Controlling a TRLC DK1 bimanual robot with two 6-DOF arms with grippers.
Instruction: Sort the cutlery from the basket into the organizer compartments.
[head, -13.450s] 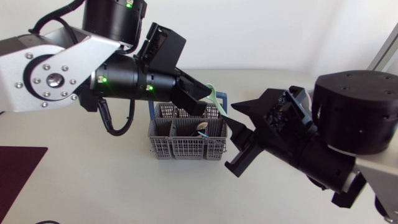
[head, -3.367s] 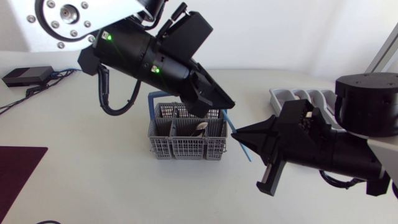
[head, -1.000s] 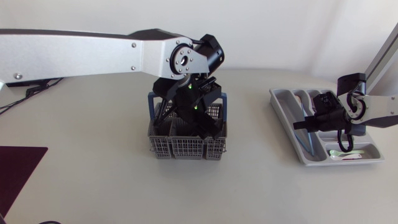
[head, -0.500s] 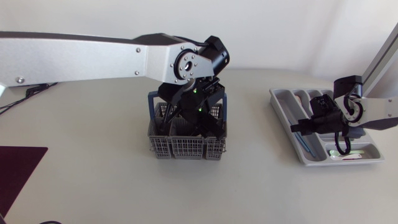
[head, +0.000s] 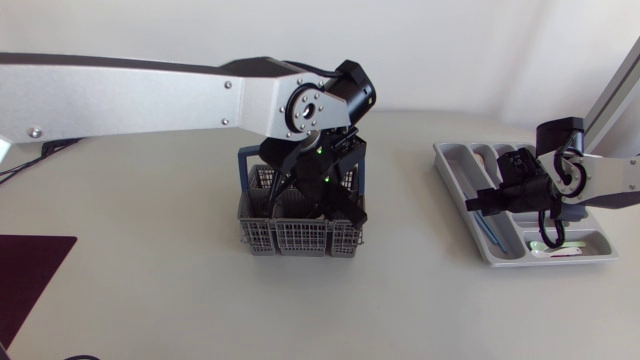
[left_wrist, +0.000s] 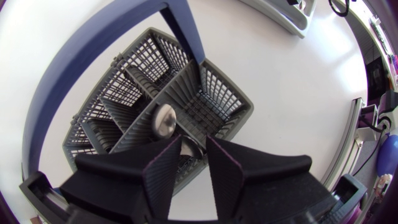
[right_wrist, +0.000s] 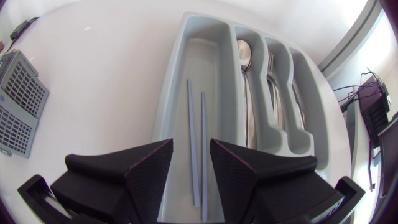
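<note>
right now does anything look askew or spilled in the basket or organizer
Nothing stands out. The basket stands upright with a spoon inside, and two blue chopsticks lie side by side in the long compartment of the organizer.

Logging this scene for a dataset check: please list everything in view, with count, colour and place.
grey plastic mesh basket: one, grey with blue handle, mid-table under the left hand.
shiny metal spoon: one, silver, in the basket, just ahead of the left hand.
grey plastic organizer tray: one, grey, table's right side.
thin blue chopsticks: two, blue, side by side in the organizer's outer long compartment.
stored metal spoons: count unclear, silver, next compartment.
metal forks: count unclear, silver, compartment beyond the spoons.
small pale spoons: two, one pale green and one white, organizer's end compartment.
dark flat mat: one, maroon, table's left edge.
left hand: one, black, open, over the basket.
right hand: one, black, open, over the chopsticks.
</note>
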